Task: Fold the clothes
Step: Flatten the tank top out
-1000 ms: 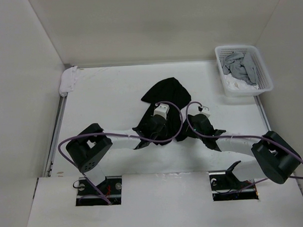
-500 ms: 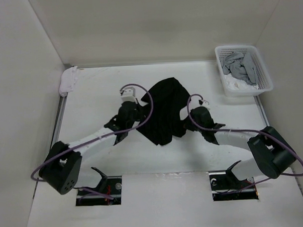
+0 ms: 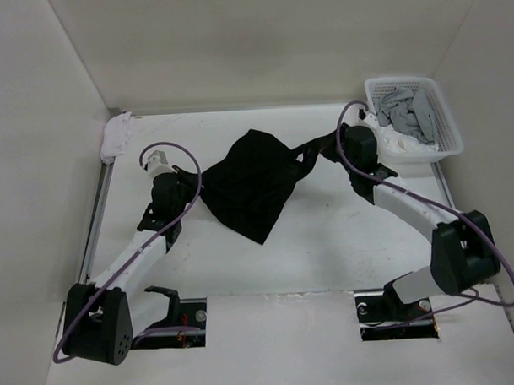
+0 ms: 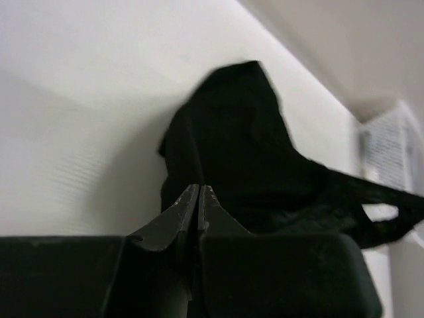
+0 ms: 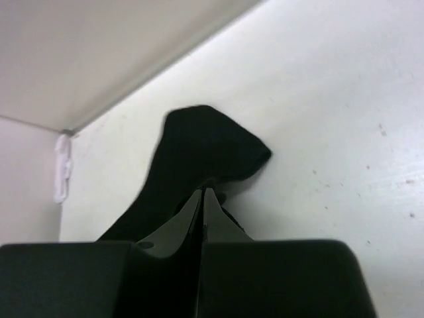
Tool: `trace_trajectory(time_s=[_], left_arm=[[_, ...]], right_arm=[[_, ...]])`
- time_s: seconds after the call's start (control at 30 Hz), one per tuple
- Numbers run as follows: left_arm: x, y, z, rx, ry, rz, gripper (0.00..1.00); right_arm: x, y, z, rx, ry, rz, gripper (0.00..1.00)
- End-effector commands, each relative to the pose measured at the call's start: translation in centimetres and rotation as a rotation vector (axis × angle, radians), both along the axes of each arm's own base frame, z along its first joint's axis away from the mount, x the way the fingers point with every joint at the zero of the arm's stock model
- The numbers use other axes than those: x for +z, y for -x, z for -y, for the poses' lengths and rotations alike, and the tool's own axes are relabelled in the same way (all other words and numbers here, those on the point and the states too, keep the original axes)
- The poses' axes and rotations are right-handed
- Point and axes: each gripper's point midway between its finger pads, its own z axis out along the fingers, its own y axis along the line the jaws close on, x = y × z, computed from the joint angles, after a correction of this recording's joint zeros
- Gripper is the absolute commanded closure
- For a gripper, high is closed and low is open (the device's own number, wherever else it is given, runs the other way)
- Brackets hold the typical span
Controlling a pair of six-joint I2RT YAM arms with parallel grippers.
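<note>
- The left gripper (image 3: 189,195) was closed, its fingers pressed together on the left corner of the black garment (image 3: 248,188).
- The right gripper (image 3: 330,148) was also closed, pinching a thin, drawn-out strip at the garment's opposite end.
- The black garment hung stretched between the two grippers, over the middle of the table (image 3: 326,241).
- Its long axis ran from the left gripper's fingertips to the right gripper's fingertips, with the right-hand end farther from the arm bases than the left-hand end.
- The widest part of the fabric lay nearer the left gripper. Toward the right gripper it narrowed to the taut strip.
- One pointed corner of the garment aimed back toward the arm bases, below the line joining the two grippers.
- In each wrist view the fabric began right at the closed fingertips and spread out ahead of them.
- Whether the lower corner touched the table could not be determined.
- A white basket (image 3: 445,144) holding grey and white clothing (image 3: 402,111) stood just beyond the right gripper.
- A small white cloth (image 3: 116,138) lay at the table's corner, beyond the left gripper.
</note>
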Motion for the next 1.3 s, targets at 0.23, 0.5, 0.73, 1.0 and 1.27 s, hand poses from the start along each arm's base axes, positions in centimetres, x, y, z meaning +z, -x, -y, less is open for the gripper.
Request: trace_trajectory(time_s=[0.23,0.5,0.73,1.0,1.27], left_arm=[[20.9,7.0,3.9,-0.177,0.139,0.490,0.99],[26.2,12.2,3.6,-0.226,0.195,0.627,0.99],[25.0,13.0,3.4,-0.212,0.202,0.607,0.99],[14.8,6.2,2.7,-0.054,0.073,0.384,0.99],[9.6,-6.1,2.1,0.096,-0.007,0.259,0.97]], right_arm=[[24.2,15.1,-0.2,0.102,-0.001,0.552,0.97],[34.9,23.8,2.8,0.104,-0.075,0.778,0.97],[39.1,20.6,1.9,0.027,0.021,0.845,0.96],[28.6,-1.8,-4.1,0.159,0.065,0.563,0.96],[18.4,-17.0,-3.8,0.070,0.086,0.311,0.86]])
